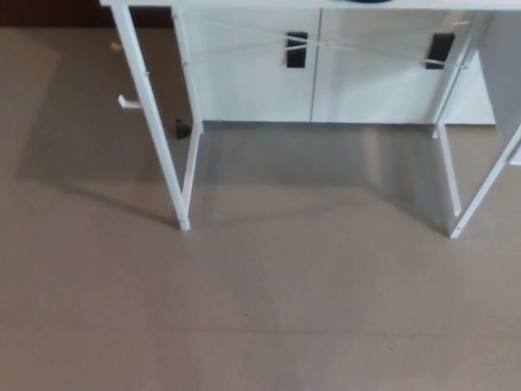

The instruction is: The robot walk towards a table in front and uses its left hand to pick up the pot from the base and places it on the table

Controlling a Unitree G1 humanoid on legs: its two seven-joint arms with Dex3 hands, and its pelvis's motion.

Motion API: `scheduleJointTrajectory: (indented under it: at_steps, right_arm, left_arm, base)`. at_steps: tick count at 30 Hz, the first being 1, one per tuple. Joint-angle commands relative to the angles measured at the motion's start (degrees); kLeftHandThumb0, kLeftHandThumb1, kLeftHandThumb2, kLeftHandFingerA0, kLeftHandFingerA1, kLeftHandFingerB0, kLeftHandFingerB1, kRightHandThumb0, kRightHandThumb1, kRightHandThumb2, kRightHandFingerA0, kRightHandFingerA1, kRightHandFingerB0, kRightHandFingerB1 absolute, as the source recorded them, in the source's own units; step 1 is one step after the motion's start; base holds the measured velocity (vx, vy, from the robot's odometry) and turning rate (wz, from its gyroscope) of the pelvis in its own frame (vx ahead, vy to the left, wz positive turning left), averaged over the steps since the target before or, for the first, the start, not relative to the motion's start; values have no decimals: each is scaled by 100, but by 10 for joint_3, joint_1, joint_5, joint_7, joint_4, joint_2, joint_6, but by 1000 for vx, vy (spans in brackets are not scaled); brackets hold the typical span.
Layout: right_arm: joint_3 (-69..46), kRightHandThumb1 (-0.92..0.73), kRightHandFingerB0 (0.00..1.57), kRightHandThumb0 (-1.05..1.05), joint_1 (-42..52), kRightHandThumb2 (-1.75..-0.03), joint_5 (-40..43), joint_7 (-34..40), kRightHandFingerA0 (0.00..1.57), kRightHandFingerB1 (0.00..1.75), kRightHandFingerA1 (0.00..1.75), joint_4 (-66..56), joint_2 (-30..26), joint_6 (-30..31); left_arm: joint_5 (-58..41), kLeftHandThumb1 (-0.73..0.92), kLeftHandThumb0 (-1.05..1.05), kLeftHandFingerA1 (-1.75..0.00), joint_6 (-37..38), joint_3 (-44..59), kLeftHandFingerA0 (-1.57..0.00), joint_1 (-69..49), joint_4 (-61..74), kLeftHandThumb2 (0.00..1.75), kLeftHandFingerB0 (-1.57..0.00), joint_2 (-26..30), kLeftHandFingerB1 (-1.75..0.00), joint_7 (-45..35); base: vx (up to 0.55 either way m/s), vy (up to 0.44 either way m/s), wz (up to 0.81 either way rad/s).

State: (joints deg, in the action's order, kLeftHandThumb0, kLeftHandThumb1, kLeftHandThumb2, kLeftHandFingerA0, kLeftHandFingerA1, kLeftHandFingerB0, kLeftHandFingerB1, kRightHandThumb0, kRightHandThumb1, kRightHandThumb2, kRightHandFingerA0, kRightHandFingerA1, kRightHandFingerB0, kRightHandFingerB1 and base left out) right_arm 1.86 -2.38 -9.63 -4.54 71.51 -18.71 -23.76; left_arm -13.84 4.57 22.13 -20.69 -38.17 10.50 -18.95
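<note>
Ahead, a white counter's (153, 122) legs stand on brown floor (260, 309); a white cabinet (252, 81) sits behind; neither hand shows, so grip cannot be told.

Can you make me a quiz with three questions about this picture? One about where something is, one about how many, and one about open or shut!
1. Where is the cabinet?
A. Behind the table
B. On top of it
C. In front of it

2. How many black handles does it have?
A. One
B. Two
C. Four

3. How are its doors?
A. Wide open
B. Shut
C. Taken off

Answers:
1 A: it shows between the table's legs, farther back.
2 B: one handle sits on each door.
3 B: both doors lie flush, with only a thin seam between them.
</note>
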Motion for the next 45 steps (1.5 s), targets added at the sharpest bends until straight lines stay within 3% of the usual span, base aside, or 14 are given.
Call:
scheduleJointTrajectory:
  at_steps: [1, 37, 45]
  right_arm:
    - [0, -58, 58, -66, -1, -59, -2, 3, 80, 43, 52, -1, 0, 4]
    - [43, -63, 55, -67, -15, -60, -35, 34, 80, 43, 52, 2, 0, 9]
    - [46, -63, 55, -65, -22, -60, -41, 39, 77, 42, 51, 1, 0, 17]
  left_arm:
    - [-7, 51, -20, -40, 7, 6, -36, 7, -10, 55, -33, 14, -34, -2]
    - [-9, 52, -20, -40, 4, 4, -36, 6, -13, 55, -35, 23, -34, -2]
    - [-12, 46, -26, -44, 5, 6, -38, 4, -4, 60, -37, 21, -40, 2]
  base:
    - [268, 203, 35]
    - [84, -23, 3]
    - [38, -247, 2]
